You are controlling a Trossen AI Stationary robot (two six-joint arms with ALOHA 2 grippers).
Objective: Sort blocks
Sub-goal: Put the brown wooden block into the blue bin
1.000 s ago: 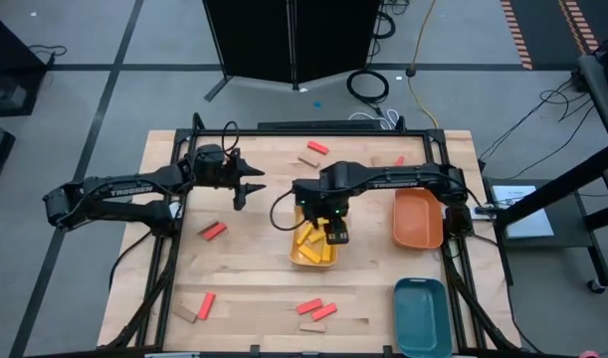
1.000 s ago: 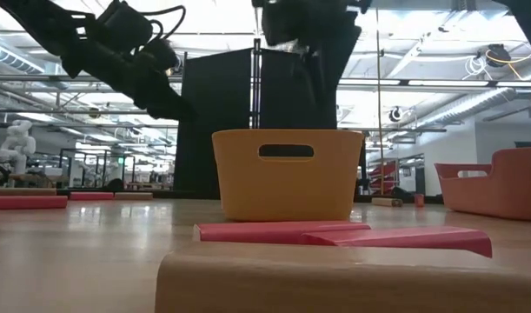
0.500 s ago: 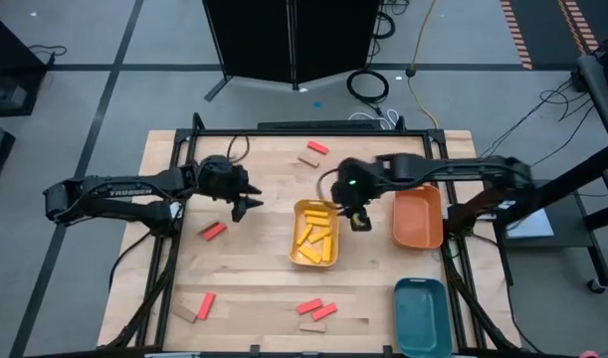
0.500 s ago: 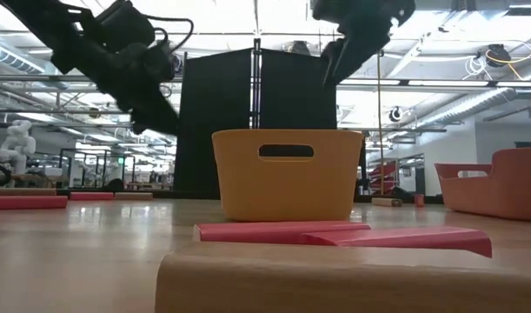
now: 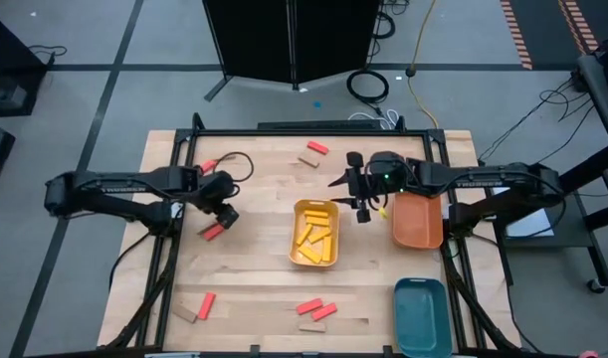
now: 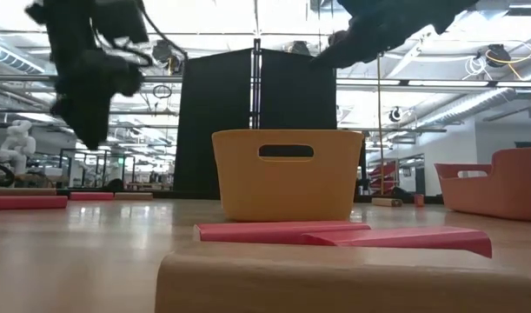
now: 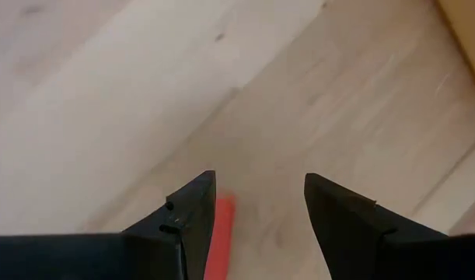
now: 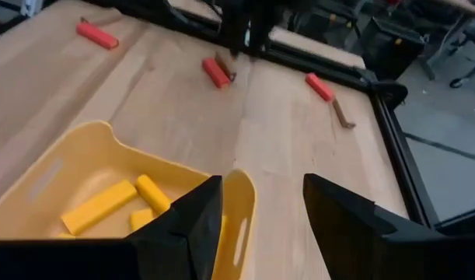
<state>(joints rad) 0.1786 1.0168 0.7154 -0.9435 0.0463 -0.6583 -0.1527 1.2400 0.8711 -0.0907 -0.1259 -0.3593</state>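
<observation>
Leaving the yellow tray (image 5: 314,233), my right end effector (image 5: 345,185) swung away wide and empty; my left end effector (image 7: 256,204), wide, now descends toward a red block (image 7: 219,237) for sorting

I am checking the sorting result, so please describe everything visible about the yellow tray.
The yellow tray is a rounded rectangular bin, apparently plastic, with a slot handle in its end wall. It stands upright near the middle of the wooden table and holds several yellow blocks. No gripper touches it; the right gripper, open, hovers just beside it.
</observation>
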